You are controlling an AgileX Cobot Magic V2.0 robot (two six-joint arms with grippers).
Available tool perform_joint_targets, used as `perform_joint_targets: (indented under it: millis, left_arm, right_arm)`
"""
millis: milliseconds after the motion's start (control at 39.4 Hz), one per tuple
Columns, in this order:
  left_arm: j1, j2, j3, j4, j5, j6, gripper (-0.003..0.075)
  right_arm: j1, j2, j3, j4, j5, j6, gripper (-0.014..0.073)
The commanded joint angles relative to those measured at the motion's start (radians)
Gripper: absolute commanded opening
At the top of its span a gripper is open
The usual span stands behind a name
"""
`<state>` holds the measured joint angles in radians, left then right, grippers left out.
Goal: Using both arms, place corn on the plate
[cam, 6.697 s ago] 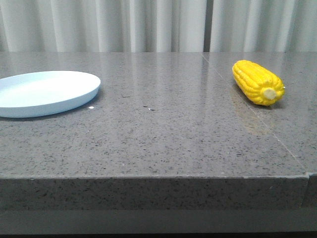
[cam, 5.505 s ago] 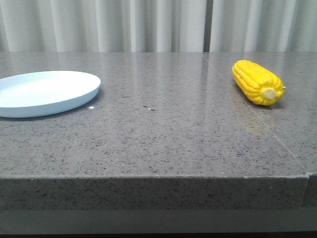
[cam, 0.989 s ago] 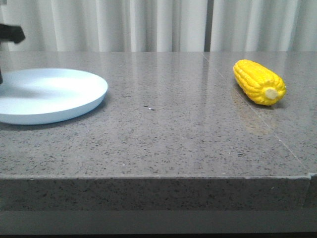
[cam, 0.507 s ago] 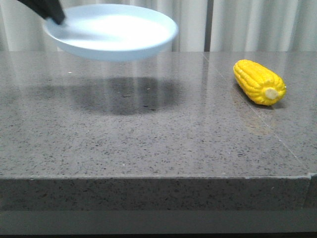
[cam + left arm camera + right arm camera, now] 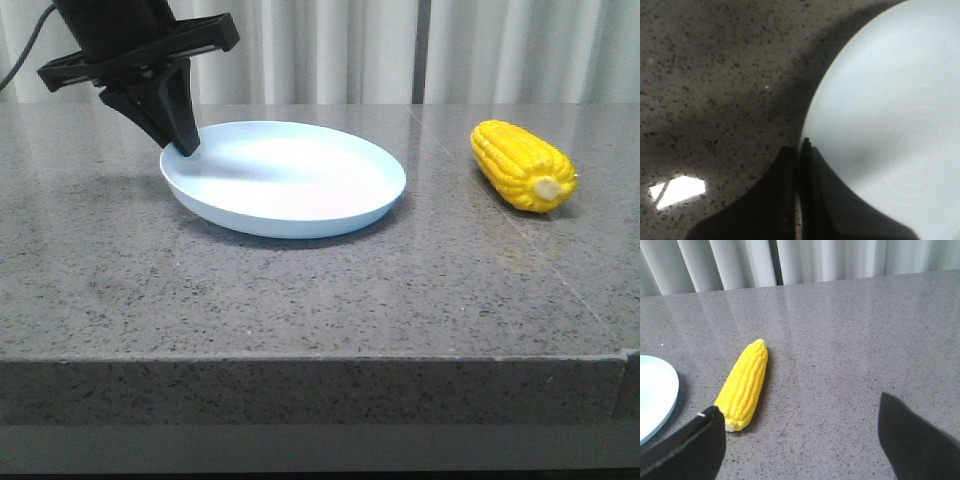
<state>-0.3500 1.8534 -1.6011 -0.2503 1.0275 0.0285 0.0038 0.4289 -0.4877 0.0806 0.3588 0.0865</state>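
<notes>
The pale blue plate (image 5: 290, 180) sits on the grey table near the middle. My left gripper (image 5: 183, 148) is nearly closed and starting to open at the plate's left rim; in the left wrist view the gripper (image 5: 801, 145) only touches the rim of the plate (image 5: 890, 115). The yellow corn (image 5: 522, 165) lies on the table at the right, its pale cut end toward the camera. In the right wrist view the corn (image 5: 743, 384) lies beyond my open, empty right gripper (image 5: 800, 415), near its left finger. The right gripper does not show in the front view.
The grey speckled stone table (image 5: 300, 290) has its front edge near the camera. White curtains (image 5: 330, 50) hang behind it. A seam in the tabletop (image 5: 520, 240) runs under the corn.
The left gripper has carried the plate from the table's left side, lifted it, and set it down near the middle. The corn has not moved.
</notes>
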Motion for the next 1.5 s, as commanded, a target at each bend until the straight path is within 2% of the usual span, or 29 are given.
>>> perform_joint_targets:
  millis: [0,178,254,431,609,761,862,989,1218,1471]
  left_arm:
    - [-0.008,-0.05,-0.032,-0.021,-0.032,-0.001,0.0075]
    - [-0.008,-0.052,-0.036,0.009,-0.022,-0.001,0.0317]
    - [-0.008,-0.075,-0.044,0.057,-0.007,0.003,0.0351]
    - [0.003,-0.193,-0.04,0.241,0.009,-0.048,0.0277]
    - [0.052,-0.279,-0.04,0.429,0.041,-0.131,0.0123]
    - [0.136,-0.35,0.025,0.447,0.045,-0.135,-0.0013]
    - [0.179,-0.465,0.184,0.441,-0.075,-0.142,-0.002]
    - [0.181,-0.607,0.361,0.439,-0.22,-0.166,-0.002]
    - [0.181,-0.921,0.709,0.424,-0.558,-0.169,-0.002]
    - [0.181,-1.28,1.03,0.424,-0.73,-0.169,-0.002]
  right_arm:
    - [-0.006,0.01,-0.037,-0.005,-0.077,-0.009,0.0643]
    - [-0.006,0.01,-0.037,-0.005,-0.077,-0.009,0.0643]
    - [-0.006,0.01,-0.037,-0.005,-0.077,-0.009,0.0643]
    - [-0.006,0.01,-0.037,-0.005,-0.077,-0.009,0.0643]
    - [-0.006,0.01,-0.037,-0.005,-0.077,-0.009,0.0643]
    - [-0.006,0.01,-0.037,-0.005,-0.077,-0.009,0.0643]
    - [-0.006,0.01,-0.037,-0.005,-0.077,-0.009,0.0643]
    - [-0.006,0.01,-0.037,-0.005,-0.077,-0.009,0.0643]
    - [-0.006,0.01,-0.037,-0.005,-0.077,-0.009,0.0643]
    - [-0.006,0.01,-0.037,-0.005,-0.077,-0.009,0.0643]
